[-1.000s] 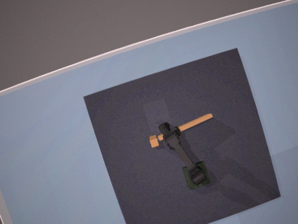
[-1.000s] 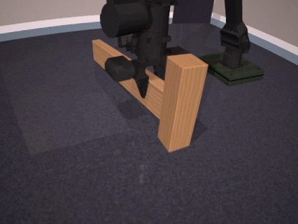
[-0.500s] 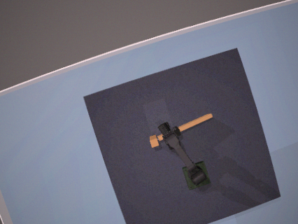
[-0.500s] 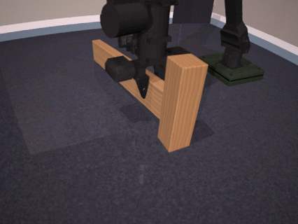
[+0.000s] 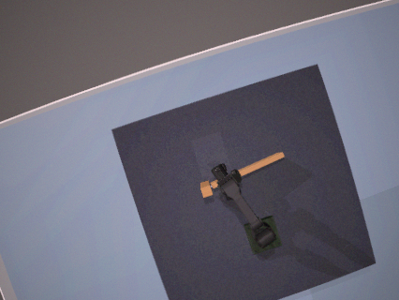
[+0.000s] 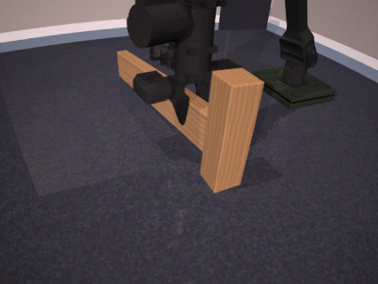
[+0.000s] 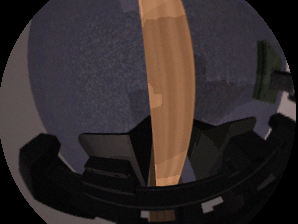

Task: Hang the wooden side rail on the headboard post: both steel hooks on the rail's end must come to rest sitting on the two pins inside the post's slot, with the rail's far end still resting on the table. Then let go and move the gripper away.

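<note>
The wooden side rail point(image 5: 262, 165) point(image 6: 129, 70) point(image 7: 172, 75) runs lengthwise toward the headboard post point(image 5: 206, 189) point(image 6: 231, 133), which stands upright. My gripper point(image 5: 228, 180) point(image 6: 192, 106) point(image 7: 162, 117) is shut on the rail near its post end, one finger on each side. In the exterior view the rail's near end passes behind the post, and that part of the rail is above the table. In the top view the rail's end is close beside the post. The hooks, pins and slot are hidden, so I cannot tell whether they meet. Whether the far end touches the table is unclear.
The arm's green base plate point(image 5: 250, 244) point(image 6: 293, 95) point(image 7: 267, 75) lies on the dark mat point(image 5: 159, 141) point(image 6: 111, 222), on the near side in the top view. The arm reaches from it over the rail. Shadows fall beside the post and rail.
</note>
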